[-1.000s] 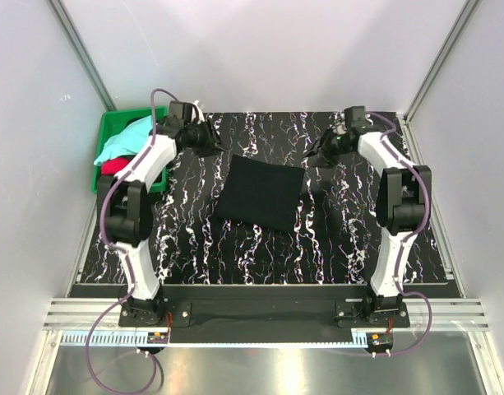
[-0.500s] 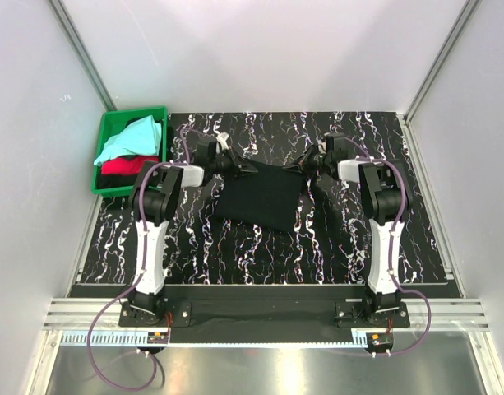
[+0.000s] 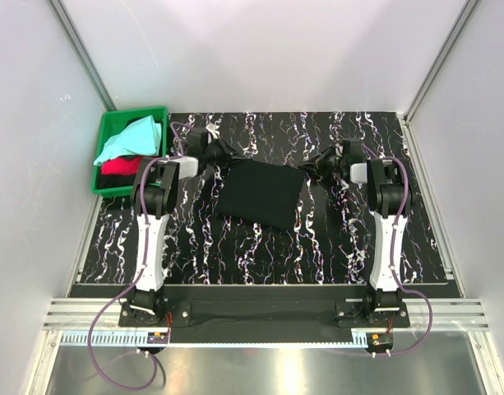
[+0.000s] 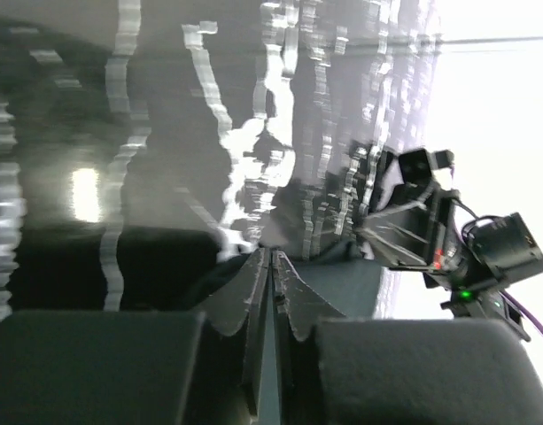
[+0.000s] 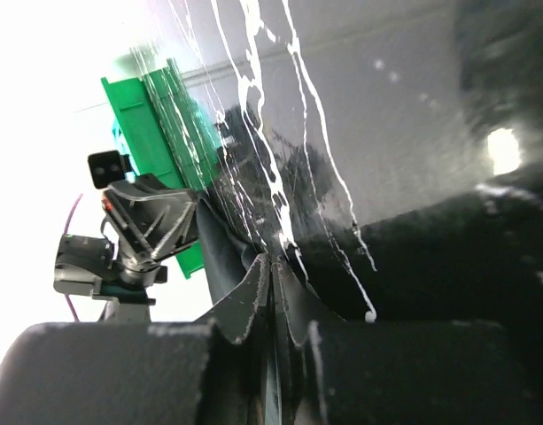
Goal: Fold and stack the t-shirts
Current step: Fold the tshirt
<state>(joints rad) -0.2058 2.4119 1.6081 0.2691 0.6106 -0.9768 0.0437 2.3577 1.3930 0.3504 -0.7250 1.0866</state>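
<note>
The black t-shirt (image 3: 260, 193) lies folded into a flat rectangle in the middle of the table. My left gripper (image 3: 225, 155) is low at its far left corner, jaws shut on a thin layer of the cloth. My right gripper (image 3: 321, 163) is low at its far right corner, also shut but empty (image 5: 273, 270). A strip of the black cloth shows past each pair of fingertips, in the left wrist view (image 4: 342, 283) and in the right wrist view (image 5: 220, 266). The pale aqua shirt (image 3: 132, 138) and the red shirt (image 3: 120, 166) lie crumpled in the crate.
The green plastic crate (image 3: 110, 125) stands on the far left corner of the black white-streaked tabletop (image 3: 334, 239), and shows in the right wrist view (image 5: 156, 115). White walls enclose the table on three sides.
Both arms came down from raised poses at the back to the shirt's far corners. In the last half second each gripper has drawn slightly outward. The shirt has stayed flat.
</note>
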